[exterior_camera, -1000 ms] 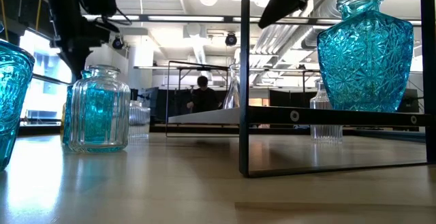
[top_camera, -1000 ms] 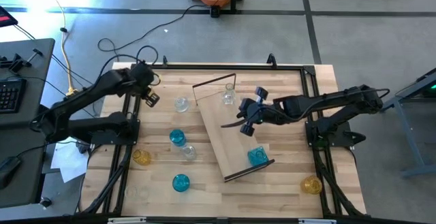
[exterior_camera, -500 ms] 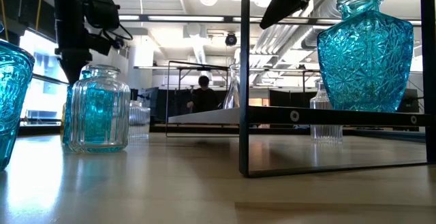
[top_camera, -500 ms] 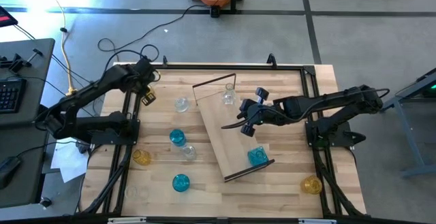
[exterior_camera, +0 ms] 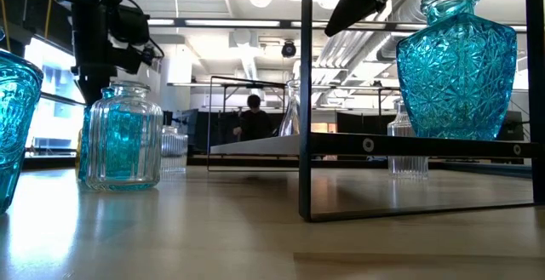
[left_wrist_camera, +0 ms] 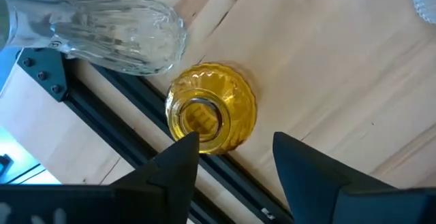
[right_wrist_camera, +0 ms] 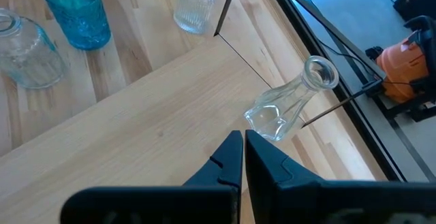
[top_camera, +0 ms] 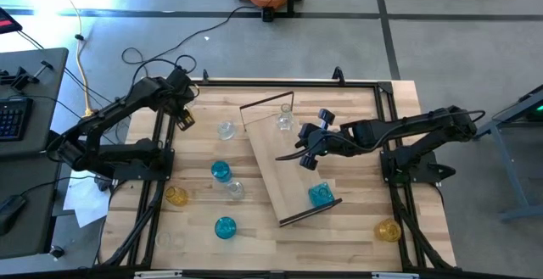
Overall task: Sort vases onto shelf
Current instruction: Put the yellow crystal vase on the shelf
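Left gripper (top_camera: 184, 119), fingers apart, hangs over the table's (top_camera: 356, 220) far-left corner above an amber vase (left_wrist_camera: 211, 117) and a clear vase (left_wrist_camera: 116, 33) standing beside it. Right gripper (top_camera: 307, 157), fingers together, hovers empty over the shelf (top_camera: 284, 173), which bears a blue vase (top_camera: 320, 195) near and a clear flask (top_camera: 284, 122) far.

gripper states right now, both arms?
Left gripper: open, empty, above the amber vase near the table's far left corner.
Right gripper: shut, empty, over the shelf.
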Robot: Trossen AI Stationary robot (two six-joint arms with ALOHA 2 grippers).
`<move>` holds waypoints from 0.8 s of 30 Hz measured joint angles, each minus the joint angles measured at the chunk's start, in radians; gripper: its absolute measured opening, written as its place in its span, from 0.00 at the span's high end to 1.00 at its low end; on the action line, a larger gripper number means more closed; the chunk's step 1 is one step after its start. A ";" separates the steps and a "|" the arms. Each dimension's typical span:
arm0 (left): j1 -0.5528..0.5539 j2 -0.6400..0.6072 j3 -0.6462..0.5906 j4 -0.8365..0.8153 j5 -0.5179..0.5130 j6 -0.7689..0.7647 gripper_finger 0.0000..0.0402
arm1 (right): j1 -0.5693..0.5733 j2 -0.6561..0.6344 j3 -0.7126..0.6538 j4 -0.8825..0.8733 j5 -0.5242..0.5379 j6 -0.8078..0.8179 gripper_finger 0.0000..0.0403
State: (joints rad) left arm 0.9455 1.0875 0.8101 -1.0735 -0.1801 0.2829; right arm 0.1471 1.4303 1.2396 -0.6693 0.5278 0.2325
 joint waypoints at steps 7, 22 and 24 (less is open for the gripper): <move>0.000 0.007 0.000 0.042 0.054 0.007 0.53 | 0.000 0.000 0.000 0.000 0.000 0.008 1.00; -0.001 0.081 0.002 0.067 0.021 -0.055 0.54 | 0.000 0.000 0.000 0.000 0.000 0.020 1.00; -0.001 0.077 0.002 0.066 0.022 -0.061 0.54 | 0.000 0.000 0.000 0.000 0.000 0.020 1.00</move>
State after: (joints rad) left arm 0.9443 1.1648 0.8116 -1.0074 -0.1577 0.2214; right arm 0.1471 1.4307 1.2392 -0.6691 0.5278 0.2523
